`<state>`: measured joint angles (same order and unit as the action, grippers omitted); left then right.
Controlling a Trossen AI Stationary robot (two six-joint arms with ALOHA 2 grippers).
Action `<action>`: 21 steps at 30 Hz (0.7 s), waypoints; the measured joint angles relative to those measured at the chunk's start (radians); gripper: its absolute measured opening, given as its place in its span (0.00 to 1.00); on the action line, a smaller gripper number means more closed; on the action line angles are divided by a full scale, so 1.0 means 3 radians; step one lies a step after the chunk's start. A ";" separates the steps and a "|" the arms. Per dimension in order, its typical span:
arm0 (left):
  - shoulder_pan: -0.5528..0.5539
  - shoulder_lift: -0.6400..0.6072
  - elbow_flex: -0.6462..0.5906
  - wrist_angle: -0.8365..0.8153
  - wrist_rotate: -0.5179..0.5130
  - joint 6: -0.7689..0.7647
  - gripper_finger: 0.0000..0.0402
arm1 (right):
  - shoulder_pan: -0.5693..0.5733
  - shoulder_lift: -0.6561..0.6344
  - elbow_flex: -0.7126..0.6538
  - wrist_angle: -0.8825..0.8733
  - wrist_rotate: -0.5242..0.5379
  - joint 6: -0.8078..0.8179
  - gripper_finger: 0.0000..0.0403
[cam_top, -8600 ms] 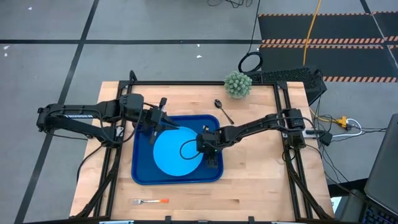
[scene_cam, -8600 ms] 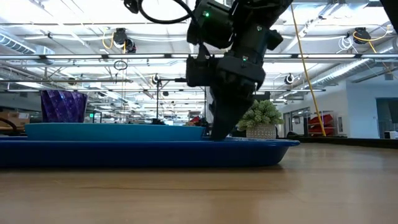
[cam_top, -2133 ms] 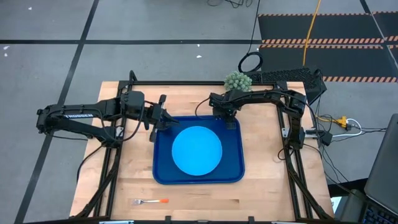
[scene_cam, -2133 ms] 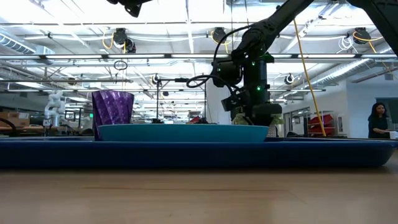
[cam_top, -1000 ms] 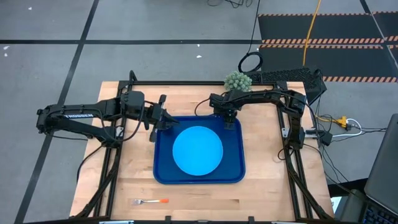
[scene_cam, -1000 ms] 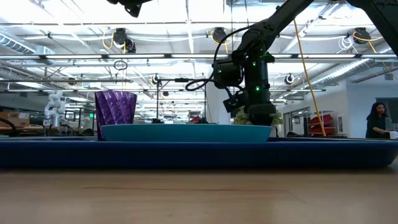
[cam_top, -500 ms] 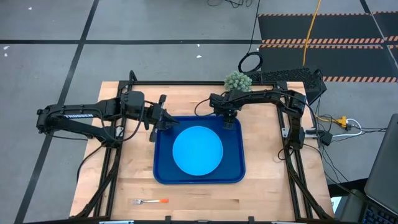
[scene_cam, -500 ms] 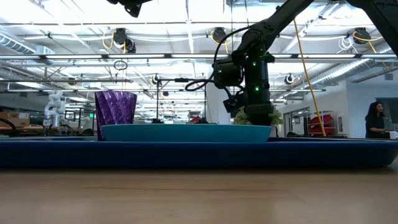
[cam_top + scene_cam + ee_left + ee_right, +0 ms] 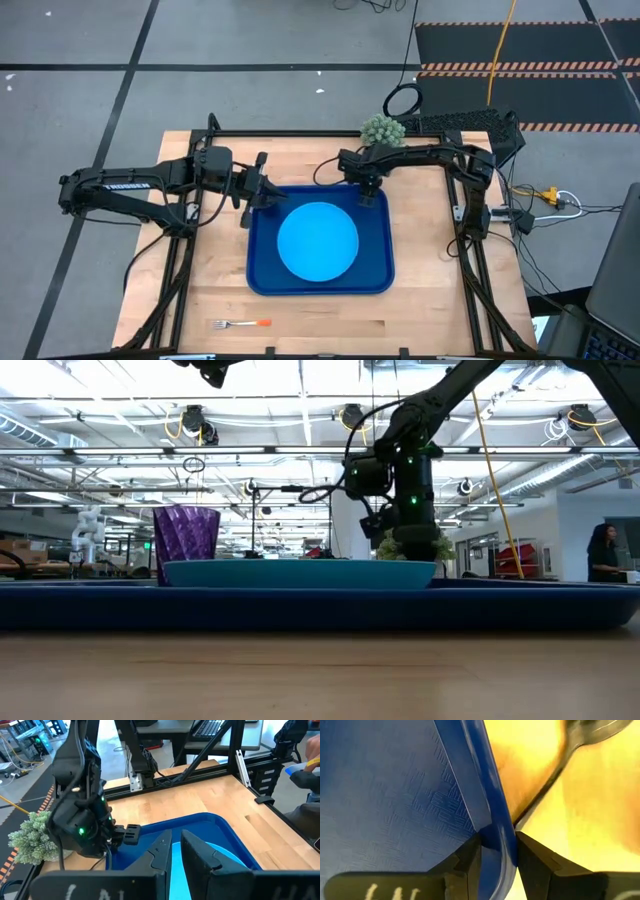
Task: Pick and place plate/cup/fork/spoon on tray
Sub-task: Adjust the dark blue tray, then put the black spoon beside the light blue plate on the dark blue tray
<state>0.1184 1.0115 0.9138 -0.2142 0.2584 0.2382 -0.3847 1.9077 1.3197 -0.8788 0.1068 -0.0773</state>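
1. High view: the tray (image 9: 320, 292) sits mid-table with the plate (image 9: 317, 241) already lying flat in it.
   - The fork (image 9: 243, 323) is on bare table (image 9: 420, 300) near the front edge, well apart from the tray.
   - The left gripper (image 9: 266, 198) hangs over the tray's far-left corner.
   - The right gripper (image 9: 368, 192) is at the far-right corner, just in front of a small plant (image 9: 382, 134).
   - The spoon can't be seen here because the right arm covers it.
2. Low view: the cup (image 9: 184, 532) stands upright on the tray behind the plate's left edge, and nothing is touching it. So plate and cup look placed, with fork and spoon left to do.
3. Left wrist view: the left jaws stand slightly apart with nothing between them. They hang idle over the tray corner.
4. Right wrist view: the right fingers (image 9: 535, 857) straddle the tray's raised rim, one inside and one outside, pinching it.
   - The spoon (image 9: 585, 732) lies on the table just outside that rim.
   - Its handle runs in against or under the rim, beside the outer finger.
5. Risks:
   - Any tray pull could shove the spoon or wedge its handle under the rim, making it hard to pick up.
   - A jerk could tip the cup or slide the plate.
   - Letting go and lifting carelessly could flick the spoon.
   - The plant crowds that corner.
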 joint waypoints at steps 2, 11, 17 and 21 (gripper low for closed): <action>0.0000 0.0000 0.0000 0.0000 0.0000 0.0001 0.11 | 0.0000 -0.0080 0.0000 0.0017 0.0007 0.0000 0.25; 0.0000 0.0000 0.0000 0.0001 0.0000 0.0003 0.11 | 0.0000 -0.0451 0.0005 0.0133 0.0013 0.0002 0.25; 0.0000 -0.0001 0.0000 0.0004 0.0001 0.0004 0.11 | -0.0050 -0.0493 0.0008 0.0338 0.0103 -0.0104 0.25; 0.0000 0.0000 0.0000 0.0005 0.0001 0.0004 0.11 | -0.0160 -0.0409 0.0010 0.0557 0.0087 -0.0284 0.25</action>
<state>0.1184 1.0115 0.9138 -0.2127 0.2588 0.2394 -0.4327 1.7850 1.3228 -0.7116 0.1329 -0.1625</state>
